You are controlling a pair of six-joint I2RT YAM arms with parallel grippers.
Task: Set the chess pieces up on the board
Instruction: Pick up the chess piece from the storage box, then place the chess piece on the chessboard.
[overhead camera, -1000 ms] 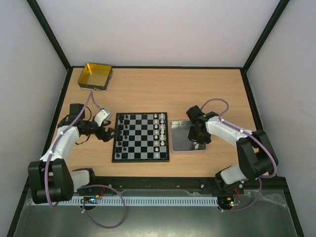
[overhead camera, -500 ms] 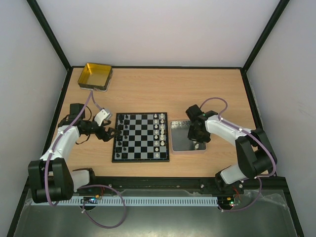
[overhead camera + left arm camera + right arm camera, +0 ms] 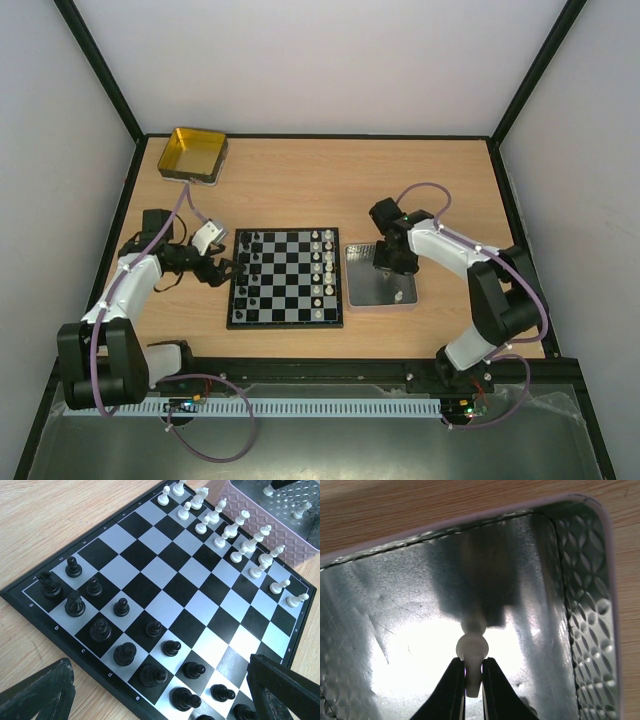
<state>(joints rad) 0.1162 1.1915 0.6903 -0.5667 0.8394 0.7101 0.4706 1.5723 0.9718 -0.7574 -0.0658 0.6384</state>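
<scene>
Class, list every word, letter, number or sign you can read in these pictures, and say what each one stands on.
"a", "b", "c", "d", "e": white letters on the dark border of the board, beside the black chess pieces, left wrist view.
Marks along the board's adjoining border edge: too small to read.
Silver tray and yellow tin: no text visible.

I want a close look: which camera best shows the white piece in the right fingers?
Right wrist: the white piece sits close, pinched between the fingers. From above the right arm hides it; left wrist, unclear.
</scene>
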